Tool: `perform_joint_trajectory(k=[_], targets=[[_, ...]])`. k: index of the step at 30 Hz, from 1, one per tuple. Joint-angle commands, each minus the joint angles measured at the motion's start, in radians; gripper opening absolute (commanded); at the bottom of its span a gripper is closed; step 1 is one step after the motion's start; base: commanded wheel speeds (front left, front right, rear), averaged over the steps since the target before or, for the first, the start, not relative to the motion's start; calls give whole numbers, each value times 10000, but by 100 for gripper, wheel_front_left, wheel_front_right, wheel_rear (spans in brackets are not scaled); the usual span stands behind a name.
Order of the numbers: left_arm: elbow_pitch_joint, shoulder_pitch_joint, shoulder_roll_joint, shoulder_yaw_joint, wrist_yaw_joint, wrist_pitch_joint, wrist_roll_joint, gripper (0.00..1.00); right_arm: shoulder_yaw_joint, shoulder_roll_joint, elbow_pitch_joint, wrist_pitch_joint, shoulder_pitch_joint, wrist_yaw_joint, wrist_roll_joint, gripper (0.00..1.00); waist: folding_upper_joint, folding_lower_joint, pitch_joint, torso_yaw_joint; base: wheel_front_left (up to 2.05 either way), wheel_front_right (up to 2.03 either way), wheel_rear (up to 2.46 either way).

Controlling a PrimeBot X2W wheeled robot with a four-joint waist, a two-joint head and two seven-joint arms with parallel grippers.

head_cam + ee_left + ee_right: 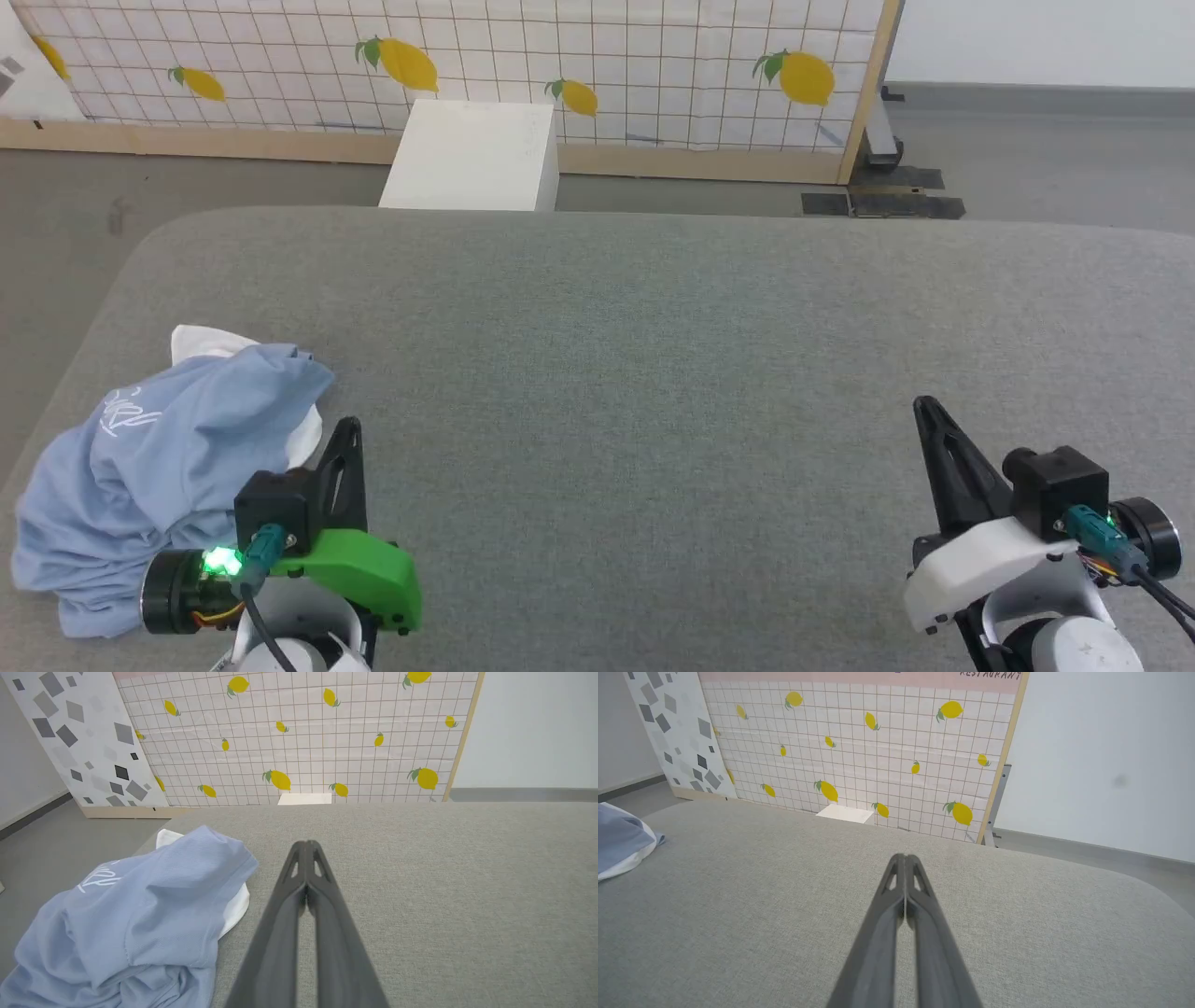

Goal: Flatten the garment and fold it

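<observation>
The garment (159, 467) is a light blue shirt with white trim and a white script logo, lying crumpled in a heap at the near left corner of the grey surface. It also appears at the left of the left wrist view, garment (131, 924), and at the far left edge of the right wrist view, garment (619, 842). My left gripper (350, 427) sits just right of the heap, shut and holding nothing; its fingers (306, 845) press together. My right gripper (924, 406) rests at the near right, shut and empty, its tip (903, 857) over bare fabric.
The wide grey padded table (653, 355) has rounded corners and drops off at left to grey floor. A white box (476, 154) stands beyond its far edge, before a lemon-patterned tiled panel (560, 56). A terrazzo-patterned board (79, 732) leans at the far left.
</observation>
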Motion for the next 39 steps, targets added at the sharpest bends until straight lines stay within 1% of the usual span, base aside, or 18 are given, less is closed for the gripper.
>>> perform_joint_trajectory(k=[1, 20, 21, 22, 23, 39], targets=[[-26, 135, -59, 34, -11, 14, 103, 0, 16, 7, -49, -1, 137, -15, -66, 0, 0, 0, 0, 0, 0, 0, 0], [-26, 135, -59, 34, -11, 14, 103, 0, 16, 7, -49, -1, 137, -15, -66, 0, 0, 0, 0, 0, 0, 0, 0], [0, 0, 0, -2, 0, 0, 0, 100, 2, 0, 0, 0, 0, 0, 0, 100, 0, 0, 0, 0, 0, 0, 0], [3, -1, 2, -8, 0, -1, -6, 0, 0, 0, 3, -1, 1, 0, 7, 0, 0, 0, 0, 0, 0, 0, 0], [2, -4, 2, -19, 0, 0, -6, 100, -2, 0, 8, 0, -1, 0, 2, 100, 0, 0, 0, 0, 0, 0, 0], [309, -7, -4, -195, 104, -312, -310, 100, 29, 1, 378, -315, 44, -2, 466, 100, 0, 0, 13, 26, 0, 0, 0]])
